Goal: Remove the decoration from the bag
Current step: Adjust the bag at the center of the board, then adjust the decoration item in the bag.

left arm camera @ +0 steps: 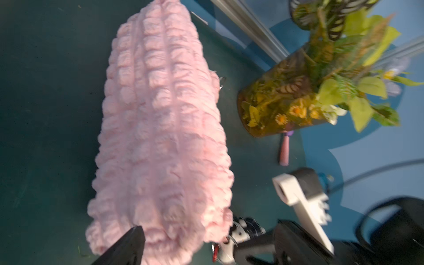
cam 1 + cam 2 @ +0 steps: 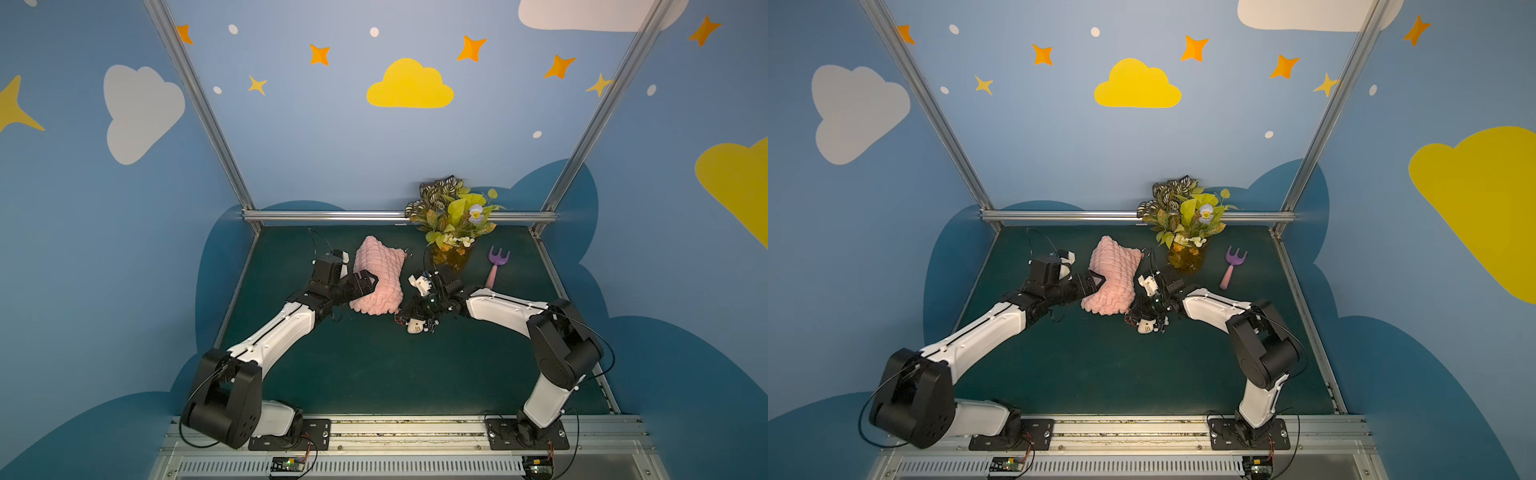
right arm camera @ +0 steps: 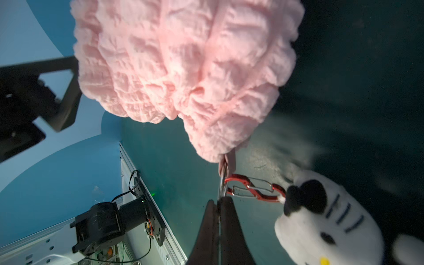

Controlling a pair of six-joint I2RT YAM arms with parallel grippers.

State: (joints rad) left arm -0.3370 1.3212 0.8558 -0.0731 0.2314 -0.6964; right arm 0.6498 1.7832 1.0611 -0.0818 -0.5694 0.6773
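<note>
The pink puffy bag (image 2: 380, 274) (image 2: 1115, 274) lies on the green table, filling the left wrist view (image 1: 160, 137). My left gripper (image 2: 368, 291) (image 1: 211, 249) is open, and the bag's near end lies between its fingers (image 1: 128, 247). My right gripper (image 3: 219, 203) (image 2: 415, 309) is shut on the bag's metal ring (image 3: 222, 183) at the near corner. A red clasp (image 3: 250, 189) hooks that ring to the decoration (image 3: 328, 229) (image 2: 415, 327) (image 2: 1146, 327), a white cat-faced plush lying on the table beside my right fingers.
A potted leafy plant (image 2: 451, 224) stands at the back right of the bag. A purple toy rake with a pink handle (image 2: 496, 264) lies further right. A metal rail (image 2: 332, 215) runs along the back edge.
</note>
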